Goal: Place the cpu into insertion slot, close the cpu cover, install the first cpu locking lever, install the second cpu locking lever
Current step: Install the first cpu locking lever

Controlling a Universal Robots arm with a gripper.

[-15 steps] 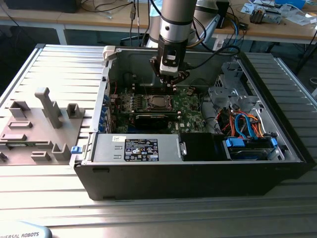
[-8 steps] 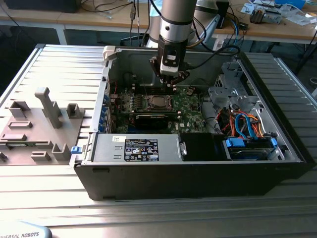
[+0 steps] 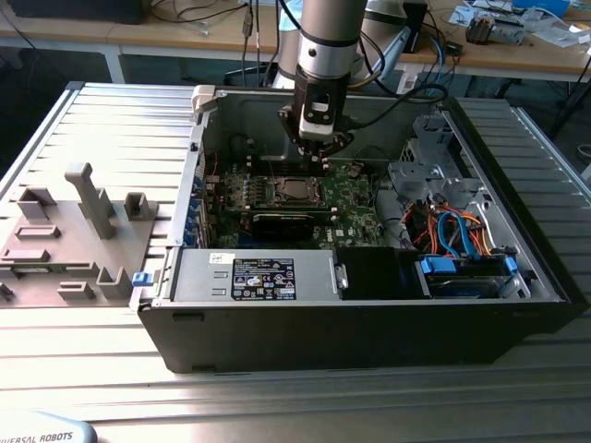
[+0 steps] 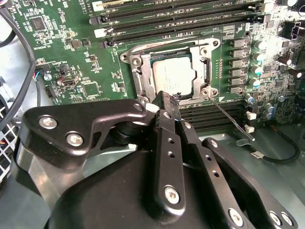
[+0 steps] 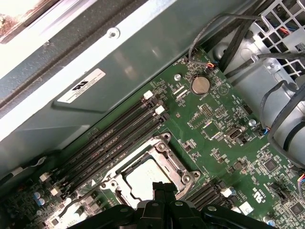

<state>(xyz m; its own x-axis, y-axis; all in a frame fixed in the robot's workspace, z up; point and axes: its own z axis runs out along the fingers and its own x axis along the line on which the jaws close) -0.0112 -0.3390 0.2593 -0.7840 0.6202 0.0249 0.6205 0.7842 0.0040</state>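
The cpu (image 4: 172, 78) lies flat in the insertion slot (image 3: 295, 190), its silver-grey top also showing in the first wrist view (image 5: 143, 179). The silvery cpu cover (image 4: 143, 71) lies down around it as a frame (image 5: 167, 152). One thin locking lever (image 4: 228, 117) juts out from a corner of the socket, slanting over the dark slots. My gripper (image 4: 166, 98) is shut with nothing between its fingers. Its tips sit at the socket's edge, just beside the cpu (image 5: 159, 187). In the exterior view, the gripper (image 3: 323, 157) hangs just above the board behind the socket.
Long memory slots (image 5: 119, 133) run beside the socket. A black expansion card (image 3: 286, 221) stands just in front of it, then the power supply (image 3: 259, 277). Cables (image 3: 452, 231) fill the case's right side. A grey fixture tray (image 3: 74, 231) lies at the exterior view's left.
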